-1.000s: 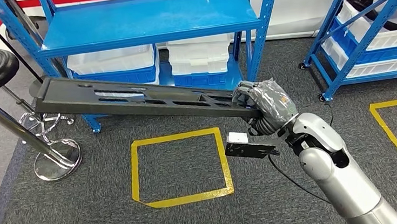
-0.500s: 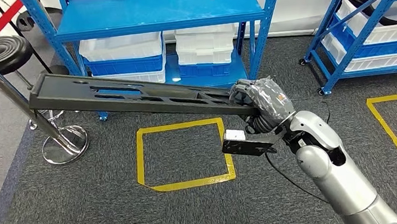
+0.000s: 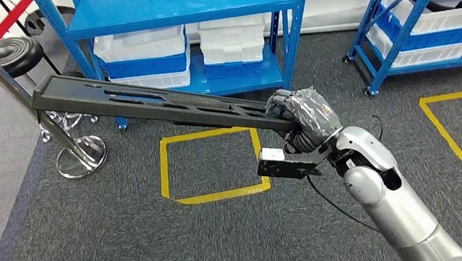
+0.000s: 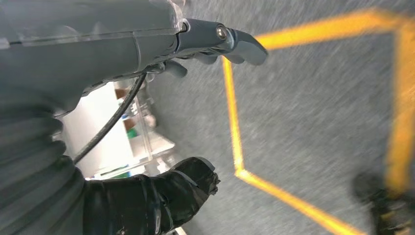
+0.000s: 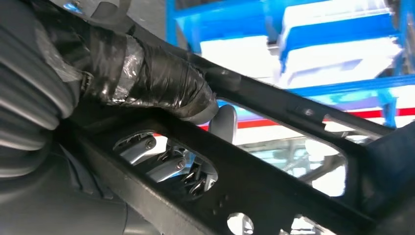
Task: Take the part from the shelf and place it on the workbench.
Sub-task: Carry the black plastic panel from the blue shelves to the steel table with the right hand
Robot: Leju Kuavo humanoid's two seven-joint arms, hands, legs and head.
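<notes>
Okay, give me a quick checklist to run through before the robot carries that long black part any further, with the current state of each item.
1. Grip on the part: ok. The right robot hand holds the long black part at one end, fingers through a slot in the right wrist view.
2. Balance: not ok. It is held at one end only, and the rest juts out unsupported.
3. Far end clearance: cannot tell. The far end overlaps the barrier post in the head view; the gap is unclear.
4. Left robot hand free to help: ok. It holds nothing.
5. Workbench located: cannot tell.
6. Part clear of the blue shelf: ok.
</notes>
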